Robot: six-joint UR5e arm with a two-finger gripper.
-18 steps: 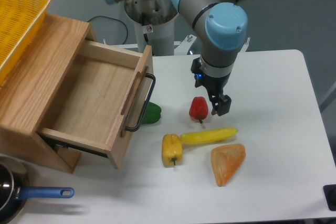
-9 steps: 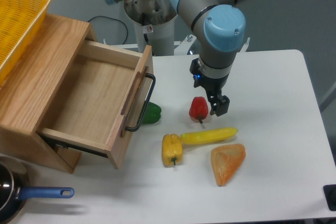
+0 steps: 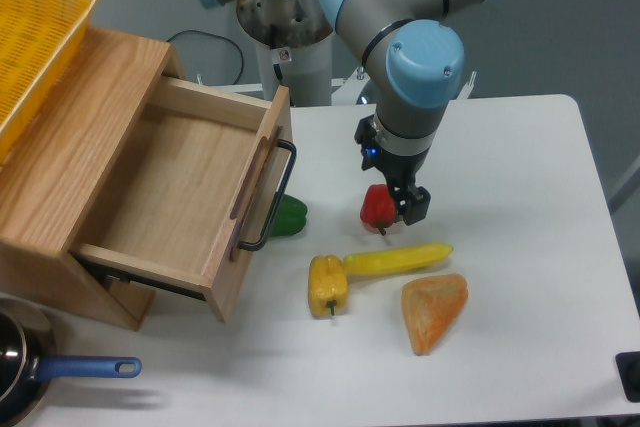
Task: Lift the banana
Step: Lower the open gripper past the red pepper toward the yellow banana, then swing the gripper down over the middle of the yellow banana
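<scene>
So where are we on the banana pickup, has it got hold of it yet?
Not yet. The banana lies on the table, touching the yellow pepper at its left end. The gripper hangs above it, beside the red pepper, holding nothing; its jaws are wide open. Descending, grasping and lifting are all left.

Red pepper (image 3: 377, 206), yellow pepper (image 3: 327, 285), orange wedge (image 3: 434, 311), open drawer (image 3: 180, 191).
</scene>
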